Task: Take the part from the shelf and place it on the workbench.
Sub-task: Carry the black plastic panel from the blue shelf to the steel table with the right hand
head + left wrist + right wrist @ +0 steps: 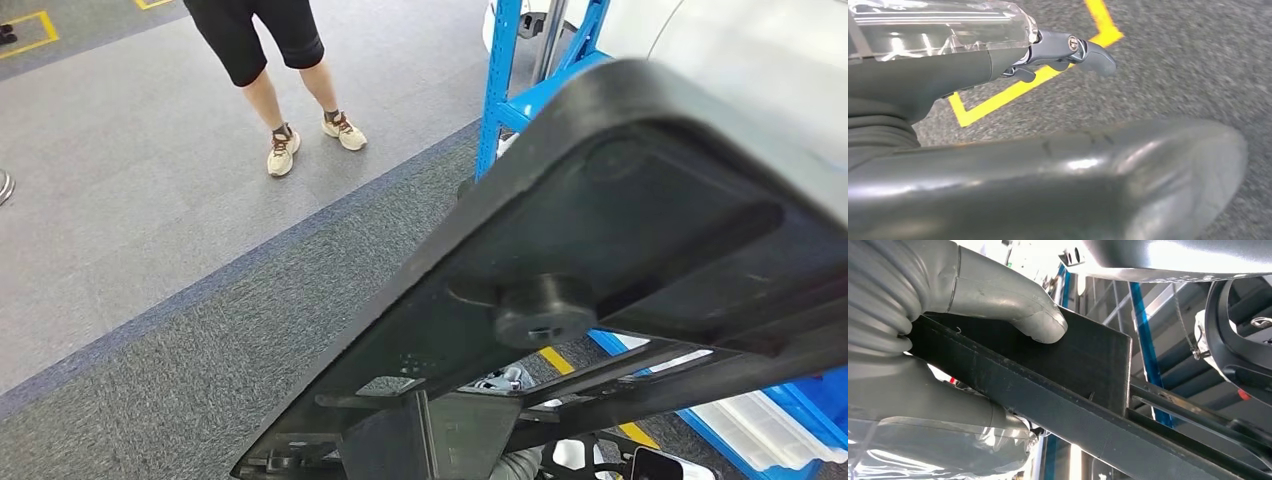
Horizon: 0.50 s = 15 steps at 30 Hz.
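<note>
Part (pixel 640 230), black with no readable marking, sits clamped in right hand (pixel 948 340) fingers (pixel 1013 310); left hand (pixel 998 65) fingers apart.

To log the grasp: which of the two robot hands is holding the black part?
The right robot hand: its thumb presses on the black part. The left robot hand hangs over the grey floor, holding nothing.

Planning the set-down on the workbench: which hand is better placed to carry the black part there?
The right. In the right wrist view the right hand grips the black part, thumb pressed on its flat face. The left hand holds nothing, hanging over the carpet by a yellow floor line.
</note>
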Each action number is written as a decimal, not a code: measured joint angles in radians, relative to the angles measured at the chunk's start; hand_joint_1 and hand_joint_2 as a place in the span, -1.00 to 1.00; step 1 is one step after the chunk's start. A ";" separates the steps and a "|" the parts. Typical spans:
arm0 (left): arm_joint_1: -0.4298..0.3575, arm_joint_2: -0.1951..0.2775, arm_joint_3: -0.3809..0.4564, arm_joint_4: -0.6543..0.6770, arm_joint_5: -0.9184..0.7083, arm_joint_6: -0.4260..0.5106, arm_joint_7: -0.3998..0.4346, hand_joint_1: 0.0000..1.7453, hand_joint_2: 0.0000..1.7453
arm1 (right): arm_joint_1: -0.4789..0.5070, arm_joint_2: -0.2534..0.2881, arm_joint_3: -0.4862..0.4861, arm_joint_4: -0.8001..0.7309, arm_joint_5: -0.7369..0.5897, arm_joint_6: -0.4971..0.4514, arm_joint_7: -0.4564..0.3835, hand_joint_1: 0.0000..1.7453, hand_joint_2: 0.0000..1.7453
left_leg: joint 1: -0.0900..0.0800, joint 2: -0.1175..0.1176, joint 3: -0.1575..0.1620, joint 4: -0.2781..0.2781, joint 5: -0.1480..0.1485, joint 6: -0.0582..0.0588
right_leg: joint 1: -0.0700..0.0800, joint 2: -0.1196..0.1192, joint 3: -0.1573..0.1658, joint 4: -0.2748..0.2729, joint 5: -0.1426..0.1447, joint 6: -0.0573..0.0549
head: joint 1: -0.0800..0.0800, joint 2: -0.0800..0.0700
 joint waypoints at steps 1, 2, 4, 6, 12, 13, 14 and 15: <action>0.002 0.001 0.000 0.000 -0.002 -0.002 -0.001 -1.00 -1.00 | 0.002 0.001 -0.002 -0.001 0.000 0.000 0.000 1.00 1.00 | 0.001 0.006 0.026 -0.045 0.027 0.001 | 0.000 -0.012 0.002 0.000 -0.001 0.001 | 0.000 0.000; 0.003 0.003 0.000 -0.001 -0.005 -0.004 -0.003 -1.00 -1.00 | 0.004 0.002 -0.004 -0.003 0.000 0.001 0.000 1.00 1.00 | 0.000 0.021 0.068 -0.119 0.060 0.004 | 0.001 -0.024 0.005 0.000 -0.003 0.004 | 0.000 0.000; 0.001 0.007 0.000 -0.002 -0.010 -0.008 -0.009 -1.00 -1.00 | 0.006 0.003 -0.012 -0.006 0.000 0.004 0.000 1.00 1.00 | -0.007 0.054 0.136 -0.241 0.099 0.019 | 0.005 -0.045 0.011 0.000 -0.009 0.012 | 0.000 0.000; 0.000 0.008 0.000 -0.003 -0.013 -0.012 -0.014 -1.00 -1.00 | 0.008 0.005 -0.019 -0.008 0.001 0.012 0.000 1.00 1.00 | -0.015 0.058 0.150 -0.275 0.102 0.036 | 0.007 -0.061 0.015 -0.001 -0.012 0.023 | 0.000 0.000; -0.002 0.009 0.000 -0.004 -0.008 -0.006 -0.013 -1.00 -1.00 | 0.008 0.016 -0.029 0.004 0.006 0.031 0.000 1.00 1.00 | -0.007 -0.002 0.156 -0.296 0.119 0.068 | -0.002 0.031 -0.057 0.168 -0.116 0.044 | 0.000 0.000; -0.004 0.009 0.000 -0.005 -0.007 -0.005 -0.013 -1.00 -1.00 | 0.008 0.016 -0.031 0.008 0.008 0.031 0.000 1.00 1.00 | -0.008 -0.014 0.154 -0.296 0.120 0.070 | -0.002 0.043 -0.093 0.237 -0.142 0.045 | 0.000 0.000; -0.005 0.009 0.000 -0.005 -0.006 -0.005 -0.013 -1.00 -1.00 | 0.008 0.016 -0.032 0.012 0.009 0.029 0.000 1.00 1.00 | -0.008 -0.027 0.154 -0.296 0.120 0.070 | -0.003 0.047 -0.118 0.282 -0.151 0.046 | 0.000 0.000; -0.004 0.008 0.000 -0.005 -0.005 -0.004 -0.014 -1.00 -1.00 | 0.008 0.016 -0.033 0.018 0.009 0.025 0.000 1.00 1.00 | -0.008 -0.041 0.154 -0.295 0.120 0.070 | -0.003 0.049 -0.126 0.289 -0.138 0.047 | 0.000 0.000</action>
